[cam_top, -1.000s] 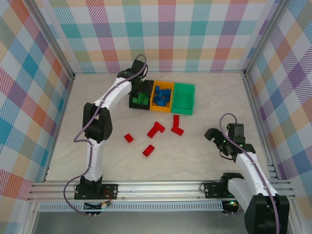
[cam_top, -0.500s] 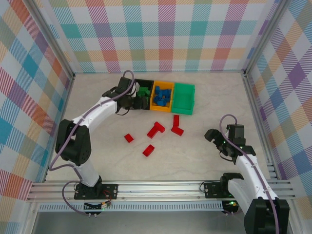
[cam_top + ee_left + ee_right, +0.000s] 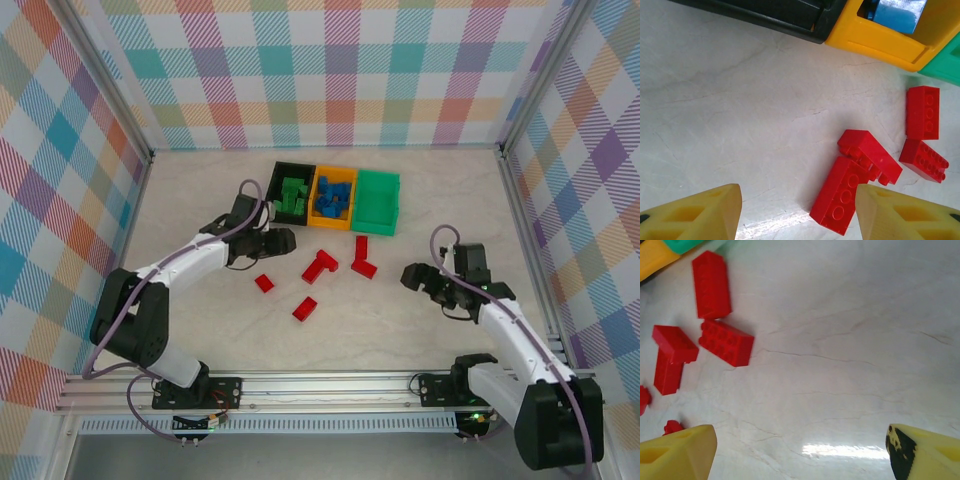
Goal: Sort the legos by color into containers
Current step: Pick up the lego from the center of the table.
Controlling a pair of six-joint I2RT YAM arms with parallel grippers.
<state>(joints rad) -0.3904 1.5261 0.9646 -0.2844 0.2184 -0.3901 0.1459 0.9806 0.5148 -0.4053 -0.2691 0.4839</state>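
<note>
Pulled back from the black bin (image 3: 273, 200), the left gripper (image 3: 283, 240) had come nearer, fingers released and bare over the pale marbled table (image 3: 200, 320). The right gripper (image 3: 413, 280) had crept left, fingers spread, grasping nothing. Between them six red legos (image 3: 319, 266) lay loose. Farther off, green legos (image 3: 293, 195) sat in the black bin and blue legos (image 3: 331, 197) in the orange bin (image 3: 330, 223), with the green bin (image 3: 378, 195) rightmost, before plaid walls (image 3: 330, 70).

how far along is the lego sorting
Done: green bricks sit in the black bin and blue bricks in the orange bin. In hand: nothing; the left fingers and right fingers are open and empty. Left: the red bricks lie on the table, and the green bin looks empty.
</note>
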